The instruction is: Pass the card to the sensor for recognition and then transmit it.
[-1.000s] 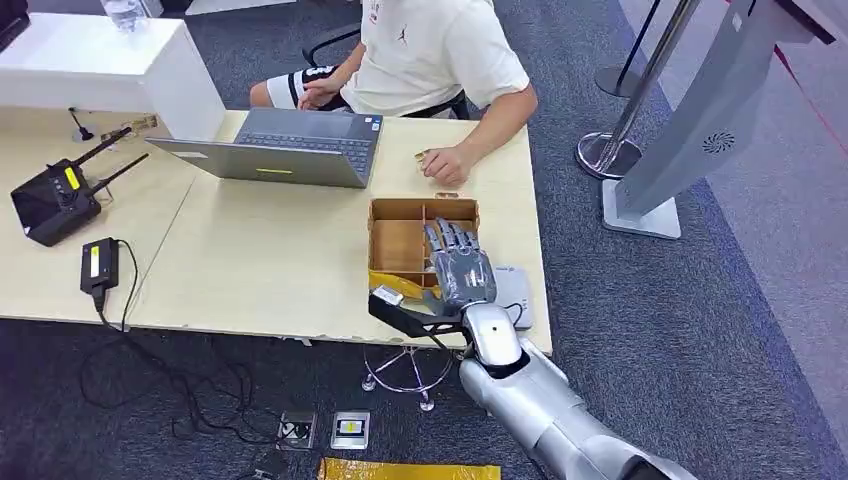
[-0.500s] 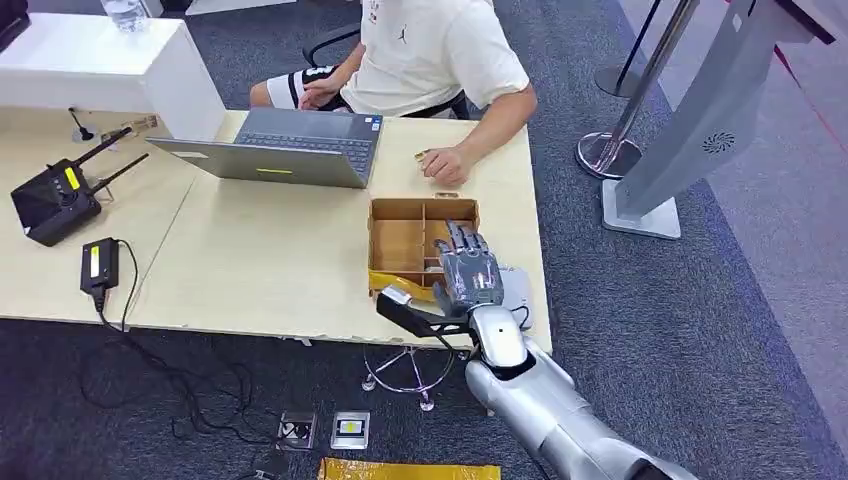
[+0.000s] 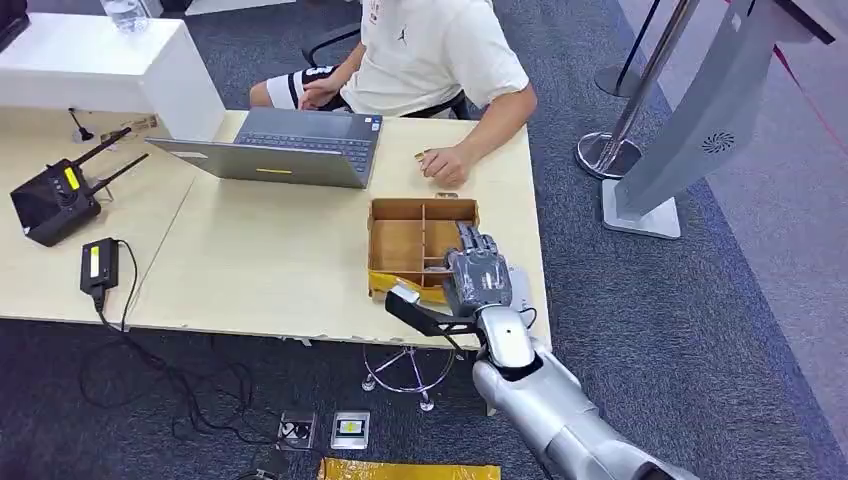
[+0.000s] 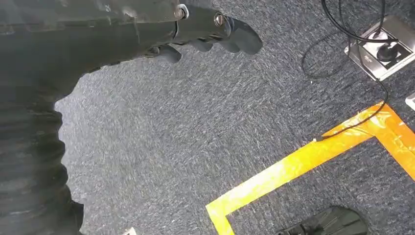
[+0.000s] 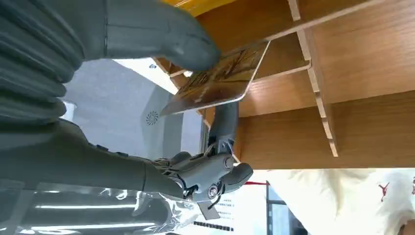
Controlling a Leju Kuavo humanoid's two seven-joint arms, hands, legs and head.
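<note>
Card [image 5: 218, 81] pinched in right hand [image 3: 478, 280] fingers | over wooden box [image 3: 395, 243], compartments seemingly bare | left hand [image 4: 147, 29] open

A brown wooden divided box [image 3: 410, 236] sits right of centre on the pale beige table [image 3: 250, 260], above speckled blue-grey carpet [image 3: 700, 330] crossed by orange-yellow tape [image 4: 303, 161]. The grey right hand [image 3: 478, 280] pinches a golden-brown patterned card [image 5: 220, 81]. At upper centre, a silver laptop [image 3: 275, 145] lies before a person's cream shirt [image 3: 430, 50].

What I can count from here

One card [image 5: 215, 81] in my right hand [image 3: 478, 280], one wooden box [image 3: 400, 240], one laptop [image 3: 275, 147], one black remote [image 3: 55, 200], one black adapter [image 3: 99, 265], one person [image 3: 425, 55], and two floor sockets [image 3: 320, 429].
</note>
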